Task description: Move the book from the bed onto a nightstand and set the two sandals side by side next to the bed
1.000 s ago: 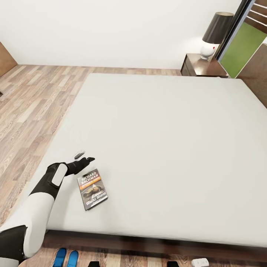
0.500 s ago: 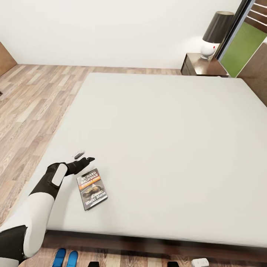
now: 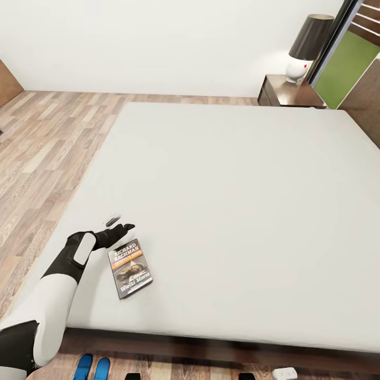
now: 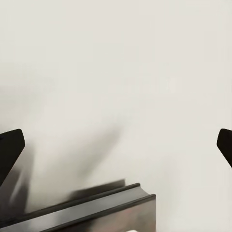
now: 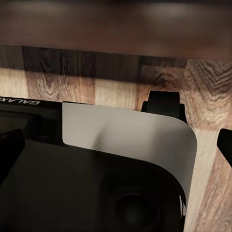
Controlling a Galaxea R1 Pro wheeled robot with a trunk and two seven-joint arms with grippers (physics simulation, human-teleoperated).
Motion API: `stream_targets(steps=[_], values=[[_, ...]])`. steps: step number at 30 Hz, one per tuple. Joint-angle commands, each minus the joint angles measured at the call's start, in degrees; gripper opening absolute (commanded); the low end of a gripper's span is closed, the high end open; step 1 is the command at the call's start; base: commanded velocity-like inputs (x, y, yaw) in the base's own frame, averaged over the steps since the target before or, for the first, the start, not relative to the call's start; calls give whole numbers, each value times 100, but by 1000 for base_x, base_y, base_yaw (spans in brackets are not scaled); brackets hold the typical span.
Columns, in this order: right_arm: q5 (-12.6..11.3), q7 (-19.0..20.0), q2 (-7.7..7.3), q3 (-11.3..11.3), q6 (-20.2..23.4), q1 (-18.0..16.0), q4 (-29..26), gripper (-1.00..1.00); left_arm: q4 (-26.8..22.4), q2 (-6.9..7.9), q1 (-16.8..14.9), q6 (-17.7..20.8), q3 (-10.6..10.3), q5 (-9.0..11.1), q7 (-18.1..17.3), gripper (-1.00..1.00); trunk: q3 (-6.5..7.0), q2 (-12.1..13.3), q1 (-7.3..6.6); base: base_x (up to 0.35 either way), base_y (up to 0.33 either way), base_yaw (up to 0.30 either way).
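Observation:
The book (image 3: 130, 268), black and orange with white lettering, lies flat on the pale bed (image 3: 227, 200) near its front left corner. My left gripper (image 3: 119, 222) hovers open just past the book's far edge, a little apart from it, nothing between its fingers. In the left wrist view the left gripper (image 4: 116, 145) spreads wide over bare mattress, with the book's edge (image 4: 96, 208) below. The two blue sandals (image 3: 92, 367) lie side by side on the floor at the bed's foot. The nightstand (image 3: 287, 94) stands at the far right corner. My right gripper (image 5: 116, 147) is open, pointing at my own base.
A lamp (image 3: 306, 47) with a dark shade stands on the nightstand. The dark-framed window (image 3: 345, 63) and the brown headboard (image 3: 369, 100) are at the right. Wood-plank floor (image 3: 47, 142) runs along the bed's left side to the white wall.
The whole picture has shifted very slightly, so the camera moved a little. The left arm, book and sandals have not moved.

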Motion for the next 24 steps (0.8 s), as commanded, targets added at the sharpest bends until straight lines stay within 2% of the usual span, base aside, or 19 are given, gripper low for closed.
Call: stream_targets(steps=[1,4,7,24], values=[[54,5,-4,-48,-41,-8,24,100,-4,-3,-3,35,23,-9,-24,100,-3,-2,0,0,0,0],[54,5,-4,-48,-41,-8,24,100,-5,-3,-3,35,23,-9,-24,100,-3,-2,0,0,0,0],[54,5,-4,-48,-41,-8,24,100,-3,-3,-3,35,23,-9,-24,100,-57,-122,66,0,0,0],[54,5,-4,-48,-41,-8,24,100,-8,-3,-3,35,23,-9,-29,100,-57,-122,66,0,0,0]])
